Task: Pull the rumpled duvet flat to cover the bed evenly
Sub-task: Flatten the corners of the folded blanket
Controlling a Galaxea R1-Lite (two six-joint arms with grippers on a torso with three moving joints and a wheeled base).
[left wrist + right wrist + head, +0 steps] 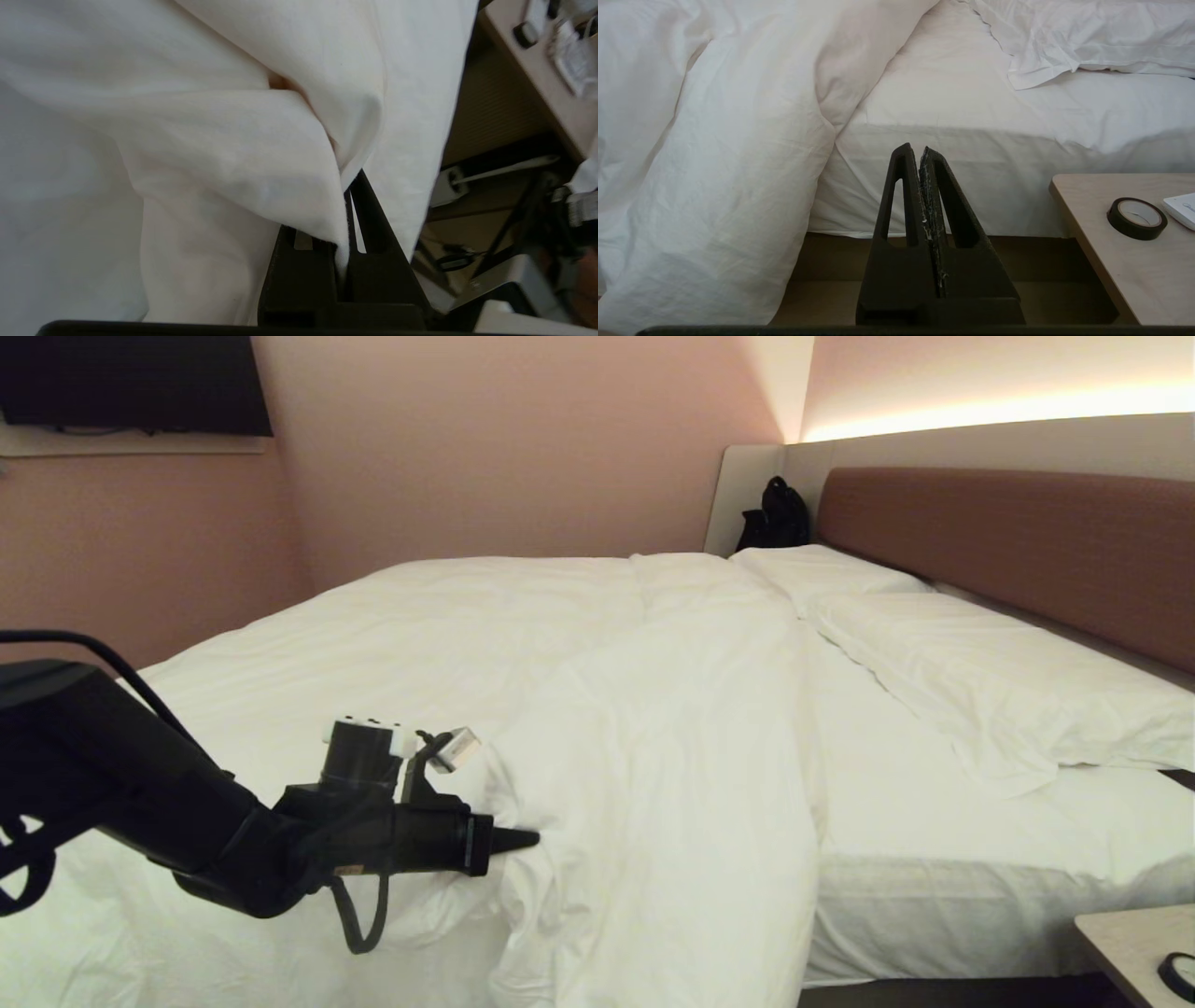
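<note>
The puffy white duvet (485,653) lies rumpled over the left and middle of the bed (934,887), with one fold hanging down the near side. My left gripper (527,841) is at the duvet's near edge, shut on a pinch of its cloth (299,186); in the left wrist view the fabric runs between the black fingers (369,219). A bare strip of fitted sheet (896,775) shows to the right of the duvet. My right gripper (919,151) hangs shut and empty, low in front of the bed's side, out of the head view.
Two white pillows (990,663) lie against the reddish-brown headboard (1008,541). A wooden side table (1125,261) at the near right carries a roll of dark tape (1136,218). A black bag (777,513) stands in the far corner. A dark screen (131,383) hangs on the left wall.
</note>
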